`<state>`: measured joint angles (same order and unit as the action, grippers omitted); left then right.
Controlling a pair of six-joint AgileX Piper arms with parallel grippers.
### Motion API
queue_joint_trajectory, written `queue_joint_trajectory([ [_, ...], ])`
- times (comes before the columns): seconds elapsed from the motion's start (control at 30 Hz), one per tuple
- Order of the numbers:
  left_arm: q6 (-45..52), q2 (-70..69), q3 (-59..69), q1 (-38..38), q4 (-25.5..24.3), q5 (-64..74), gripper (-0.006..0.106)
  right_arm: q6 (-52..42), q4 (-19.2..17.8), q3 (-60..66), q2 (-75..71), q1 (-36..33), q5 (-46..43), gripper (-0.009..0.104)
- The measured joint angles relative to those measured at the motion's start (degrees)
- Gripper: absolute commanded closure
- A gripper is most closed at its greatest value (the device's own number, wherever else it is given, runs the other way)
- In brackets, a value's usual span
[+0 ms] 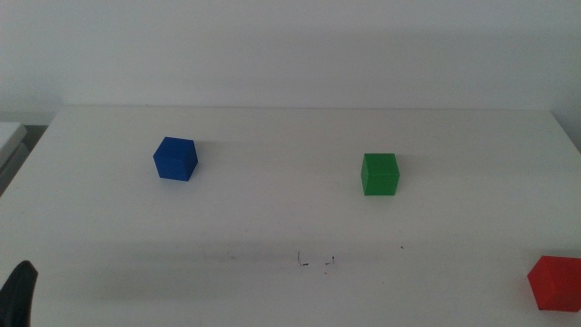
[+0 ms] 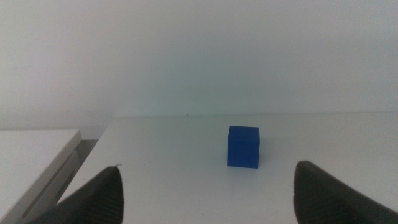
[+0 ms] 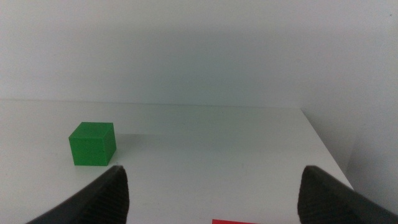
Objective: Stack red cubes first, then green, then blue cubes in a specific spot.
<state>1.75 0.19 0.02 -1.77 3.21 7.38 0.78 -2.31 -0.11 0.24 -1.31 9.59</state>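
Red cube (image 1: 556, 282) near surface (image 1: 272, 209) front-right corner, only its top edge in right wrist view | green cube (image 1: 379, 173) right of centre | blue cube (image 1: 175, 159) far left | scuffed spot (image 1: 316, 262) front centre, middle view only | left claw (image 2: 205, 193) spread, empty, facing blue cube | right claw (image 3: 211, 193) spread, empty.

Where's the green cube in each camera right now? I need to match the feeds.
Middle view: green cube right of centre, on the white table, apart from the blue cube.
Left wrist view: not in it; only the blue cube shows.
Right wrist view: green cube beyond the open right tool.
Shared landmark: the table's far edge against the wall.
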Motion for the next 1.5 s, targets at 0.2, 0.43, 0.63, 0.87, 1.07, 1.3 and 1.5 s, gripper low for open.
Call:
queue_joint_trajectory([
  [0.2,0.0,0.0,0.0,0.0,0.0,0.0,0.007,5.2,0.1,0.0,0.0,0.0,0.0,0.010],
  [0.43,0.0,0.0,0.0,0.0,0.0,0.0,0.007,12.3,-0.8,-11.6,4.6,0.0,7.1,0.010],
  [0.63,0.0,0.0,0.0,0.0,0.0,0.0,0.007,12.7,-1.5,-32.3,20.6,0.0,27.8,0.010],
  [0.87,0.0,0.0,0.0,0.0,0.0,0.0,0.007,11.8,-1.9,-52.5,38.1,0.0,57.0,0.010],
  [1.07,0.0,0.0,0.0,0.0,0.0,0.0,0.007,11.6,-1.5,-56.1,44.6,0.0,59.8,0.010],
  [1.3,0.0,0.0,0.0,0.0,0.0,0.0,0.007,11.6,-0.2,-56.1,45.4,0.0,60.2,0.010],
  [1.5,0.0,0.0,0.0,0.0,0.0,0.0,0.007,8.9,0.1,-56.1,48.1,0.0,60.4,0.010],
])
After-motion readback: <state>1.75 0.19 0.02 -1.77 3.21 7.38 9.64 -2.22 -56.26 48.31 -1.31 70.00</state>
